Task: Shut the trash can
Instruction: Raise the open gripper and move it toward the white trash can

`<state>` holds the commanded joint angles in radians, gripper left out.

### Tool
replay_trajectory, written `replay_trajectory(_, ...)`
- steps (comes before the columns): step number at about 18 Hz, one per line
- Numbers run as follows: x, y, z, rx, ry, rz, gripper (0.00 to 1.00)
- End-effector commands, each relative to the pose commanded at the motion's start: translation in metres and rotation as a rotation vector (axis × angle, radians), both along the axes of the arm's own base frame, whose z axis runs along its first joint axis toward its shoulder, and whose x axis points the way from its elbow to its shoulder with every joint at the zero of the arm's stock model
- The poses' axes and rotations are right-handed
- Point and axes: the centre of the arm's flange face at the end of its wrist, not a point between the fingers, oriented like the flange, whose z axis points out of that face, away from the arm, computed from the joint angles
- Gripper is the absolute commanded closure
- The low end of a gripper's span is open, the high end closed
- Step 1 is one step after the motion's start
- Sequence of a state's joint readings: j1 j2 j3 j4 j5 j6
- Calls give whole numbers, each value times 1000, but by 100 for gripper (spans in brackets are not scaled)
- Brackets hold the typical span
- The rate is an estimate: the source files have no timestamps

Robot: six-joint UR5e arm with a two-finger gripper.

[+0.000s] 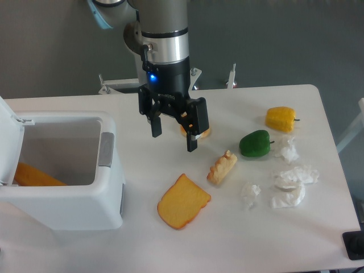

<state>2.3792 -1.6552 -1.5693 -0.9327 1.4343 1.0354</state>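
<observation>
Presently, from the fixed camera, the trash can point(62, 187) is seen at the table's point(170, 244) left edge, its lid point(8, 142) swung up and open. The gripper point(173, 133) hangs well to its right, jaws spread wide and holding nothing, above a toast slice point(183, 202) and near a green pepper point(255, 143).

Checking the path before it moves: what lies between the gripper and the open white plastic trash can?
Only bare white table separates the gripper from the trash can, per the fixed camera.
</observation>
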Motion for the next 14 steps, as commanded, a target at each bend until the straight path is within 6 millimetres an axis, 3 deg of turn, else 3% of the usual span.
replay_trajectory(14, 9, 1, 19, 67, -17, -40, 0)
